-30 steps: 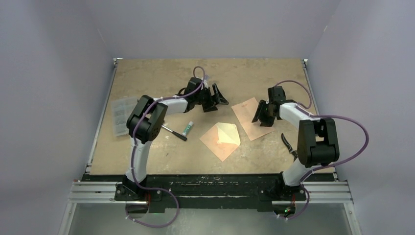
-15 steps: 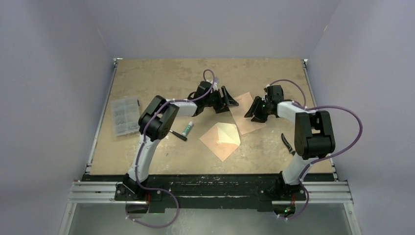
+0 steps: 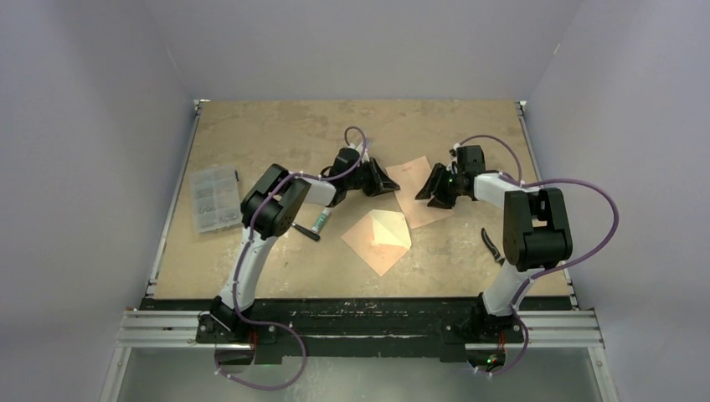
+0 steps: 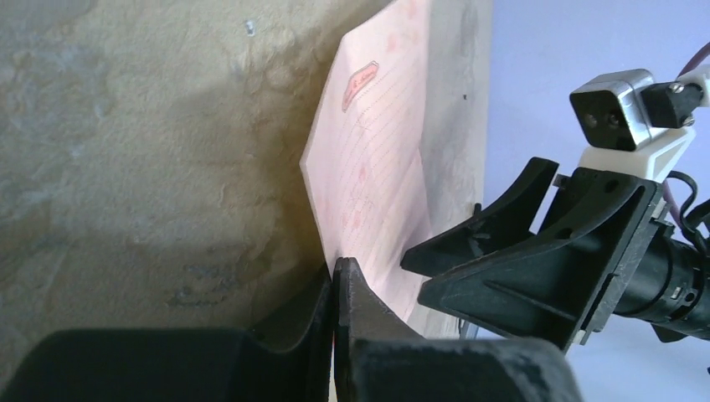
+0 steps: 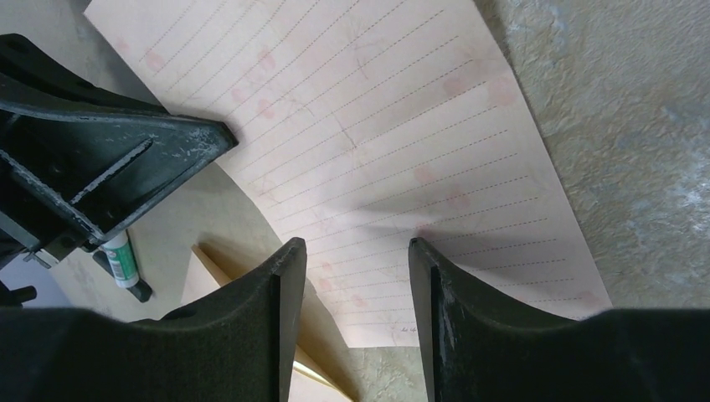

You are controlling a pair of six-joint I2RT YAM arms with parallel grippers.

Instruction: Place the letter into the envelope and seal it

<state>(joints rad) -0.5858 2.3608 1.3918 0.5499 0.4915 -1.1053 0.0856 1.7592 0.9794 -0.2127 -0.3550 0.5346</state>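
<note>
At the far centre of the table (image 3: 276, 134), the letter (image 5: 377, 126) lies just beside the envelope (image 3: 373, 244), whose pale-lined flap stands open. The right gripper (image 5: 352, 247) hangs spread above the sheet. The left gripper (image 4: 335, 266) shows its jaws pressed together at the sheet's edge, though we cannot tell whether paper is caught between them. We judge three hazards. The two grippers stand near one another and could collide. A thin sheet on a board offers little to grasp, so closing fingers may scrape the surface and crease the paper. A one-sided pull could slide the letter away from the envelope.
</note>
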